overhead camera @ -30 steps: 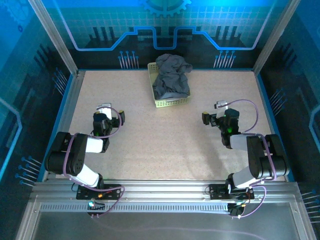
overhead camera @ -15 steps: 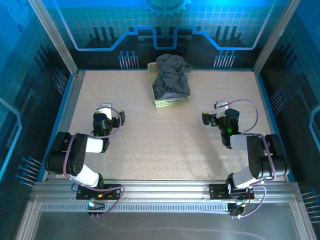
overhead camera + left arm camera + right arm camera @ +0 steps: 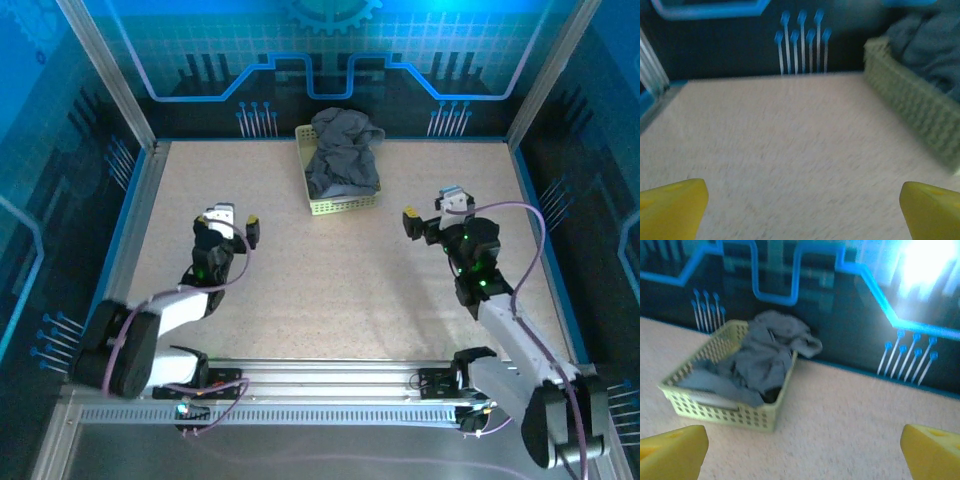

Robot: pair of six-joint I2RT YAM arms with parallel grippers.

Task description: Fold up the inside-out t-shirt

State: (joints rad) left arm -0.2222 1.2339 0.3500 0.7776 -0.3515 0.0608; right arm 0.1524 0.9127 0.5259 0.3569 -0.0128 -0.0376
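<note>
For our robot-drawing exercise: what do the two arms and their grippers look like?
The left arm and right arm each have black joints, white links, a looping purple cable and a green light. The left gripper and right gripper have yellow fingers.

Left arm (image 3: 175, 305), right arm (image 3: 515, 335): black joints, white-grey links | cables (image 3: 510, 205): purple, looping up from black bases (image 3: 185, 378) at 6 o'clock | fingertips (image 3: 670, 205): yellow, wedge-shaped
</note>
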